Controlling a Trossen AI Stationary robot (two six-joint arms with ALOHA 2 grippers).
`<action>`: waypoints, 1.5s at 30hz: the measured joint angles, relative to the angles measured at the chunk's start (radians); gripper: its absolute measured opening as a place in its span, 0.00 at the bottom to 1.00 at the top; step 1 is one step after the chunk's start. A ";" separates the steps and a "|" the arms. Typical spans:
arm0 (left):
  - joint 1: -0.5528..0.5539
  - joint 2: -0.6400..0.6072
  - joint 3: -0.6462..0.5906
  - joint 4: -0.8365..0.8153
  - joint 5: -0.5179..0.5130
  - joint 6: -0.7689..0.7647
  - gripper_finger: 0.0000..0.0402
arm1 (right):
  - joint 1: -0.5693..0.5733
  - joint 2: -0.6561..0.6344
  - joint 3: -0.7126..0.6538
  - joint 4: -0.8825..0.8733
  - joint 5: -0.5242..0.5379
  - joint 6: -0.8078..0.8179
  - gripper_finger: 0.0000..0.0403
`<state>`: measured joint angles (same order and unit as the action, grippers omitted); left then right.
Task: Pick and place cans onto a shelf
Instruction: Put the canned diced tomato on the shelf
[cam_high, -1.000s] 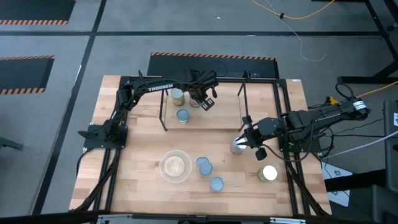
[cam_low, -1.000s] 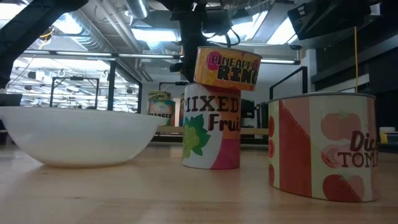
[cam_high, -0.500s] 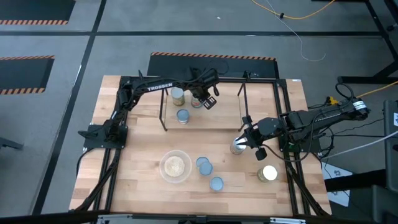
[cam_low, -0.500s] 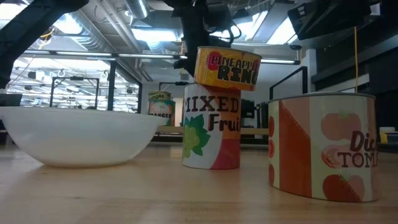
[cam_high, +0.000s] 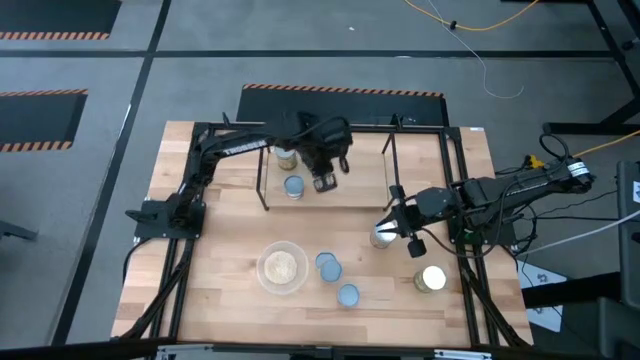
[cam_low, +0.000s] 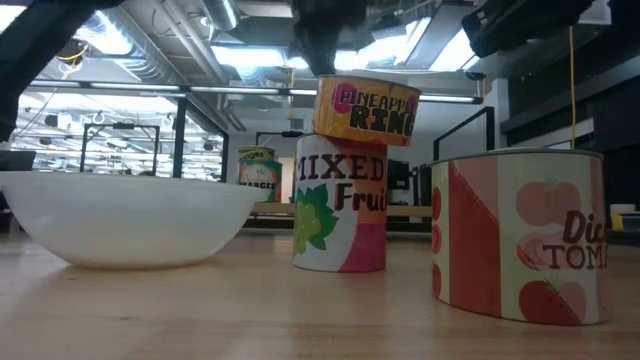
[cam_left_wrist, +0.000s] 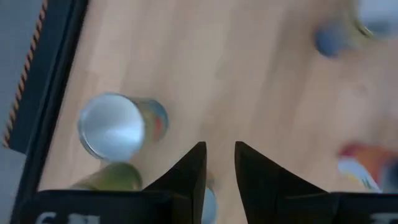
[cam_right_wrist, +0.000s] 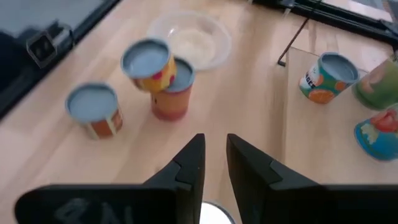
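Observation:
The shelf (cam_high: 360, 180) stands at the far middle of the table. On it stand a tan-sided can (cam_high: 286, 155) and a bluish-topped can (cam_high: 294, 186); the right wrist view shows three cans on it (cam_right_wrist: 329, 74). My left gripper (cam_high: 322, 172) hovers over the shelf, its fingers (cam_left_wrist: 220, 155) nearly together and empty. My right gripper (cam_high: 398, 226) is well above a shiny-topped can (cam_high: 381, 237), its fingers (cam_right_wrist: 214, 146) nearly together. Near the front, a pineapple can (cam_low: 365, 105) sits tilted on a mixed-fruit can (cam_low: 340, 205).
A clear bowl (cam_high: 282, 267) stands at the near middle, with the stacked pair (cam_high: 328, 266) and a single can (cam_high: 347, 294) to its right. Another shiny-topped can (cam_high: 432, 279) stands near the right front. A black frame (cam_high: 460, 200) rings the table.
My left gripper has moved a little toward the table's near edge and risen above the shelf, turning as it went. The cans have stayed where they were.

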<state>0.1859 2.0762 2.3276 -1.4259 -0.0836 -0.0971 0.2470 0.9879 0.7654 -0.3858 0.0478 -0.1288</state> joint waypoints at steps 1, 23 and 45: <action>-0.026 -0.016 -0.001 -0.007 -0.011 0.009 0.19 | 0.000 0.000 0.000 0.013 0.000 0.019 0.18; -0.541 -0.659 -1.046 0.695 -0.177 -0.178 0.19 | 0.163 0.000 0.016 0.309 -0.066 0.099 0.18; -0.741 -0.783 -1.471 1.221 -0.196 -0.262 0.19 | 0.432 0.476 0.445 0.072 0.056 0.299 0.18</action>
<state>-0.5552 1.2934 0.8562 -0.2045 -0.2798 -0.3588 0.6786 1.4639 1.2103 -0.3137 0.1042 0.1702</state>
